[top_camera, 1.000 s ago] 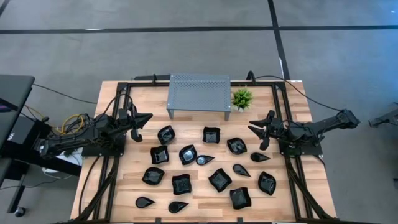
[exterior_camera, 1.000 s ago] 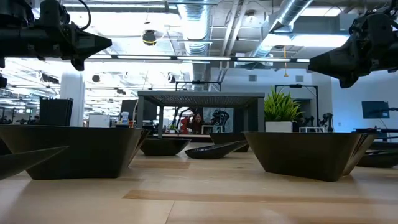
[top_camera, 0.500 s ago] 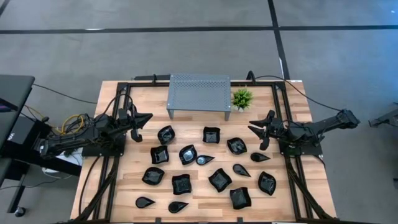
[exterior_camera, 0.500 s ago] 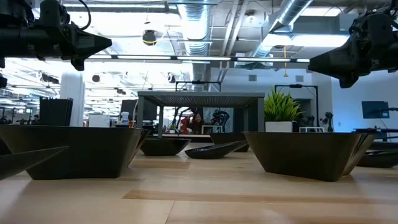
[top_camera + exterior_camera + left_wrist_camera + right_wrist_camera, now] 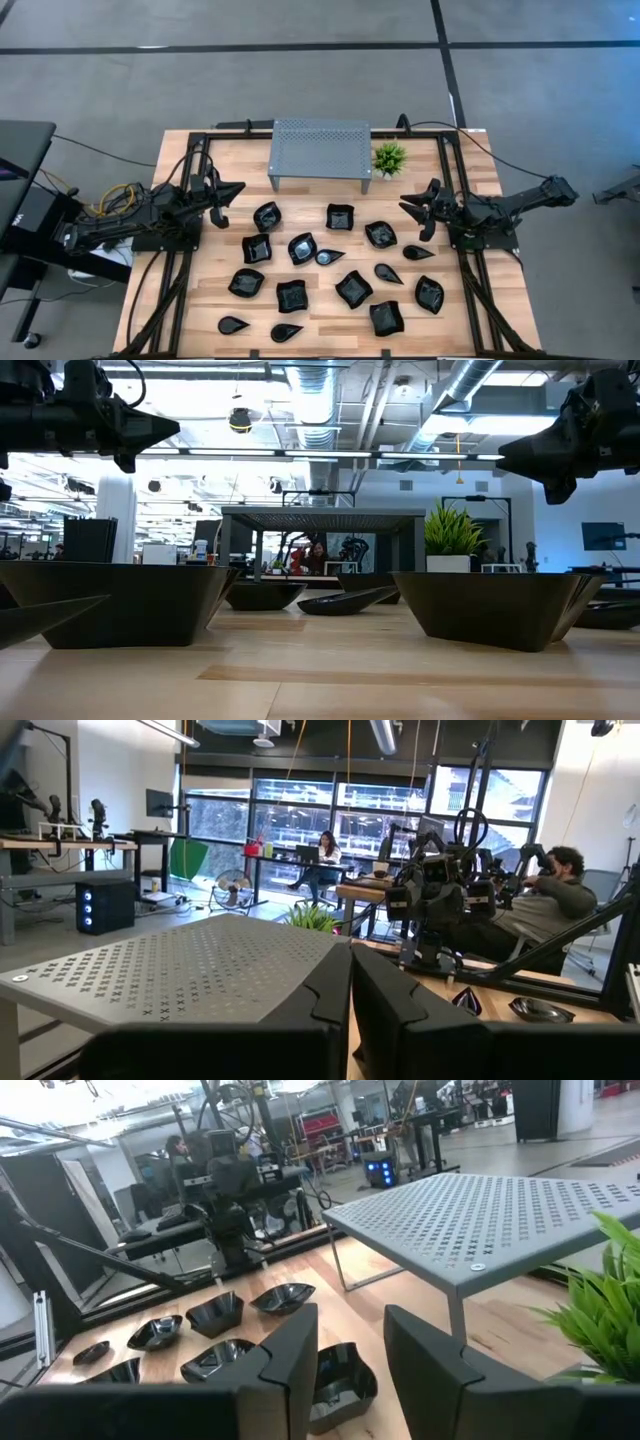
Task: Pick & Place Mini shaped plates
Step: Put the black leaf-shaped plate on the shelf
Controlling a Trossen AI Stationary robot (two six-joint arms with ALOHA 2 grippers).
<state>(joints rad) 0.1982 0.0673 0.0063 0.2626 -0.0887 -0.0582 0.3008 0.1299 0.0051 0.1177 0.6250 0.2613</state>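
The left tool (image 5: 232,191) hovers above the light wooden desk (image 5: 320,300) at its left side, its two dark fingers (image 5: 330,990) pressed together with only a hairline seam between them. Just ahead of its tips lies a glossy black mini shaped plate (image 5: 266,215), not touched by it. The right tool (image 5: 408,207) hangs above the desk's right side with its fingers (image 5: 290,1350) standing apart, empty, pointing toward the left tool. Just ahead of it and a little lower on the desk sits another small black plate (image 5: 380,235), with a teardrop-shaped one (image 5: 418,252) just beside the arm.

Between and below the two tools the remaining mini shaped plates (image 5: 353,288) are scattered over the desk's middle and near side, apart from one another. Beyond both tools, at the far edge, stands a grey perforated metal shelf (image 5: 320,150), and a small green potted plant (image 5: 388,158) sits just beside its right leg, near the right tool.
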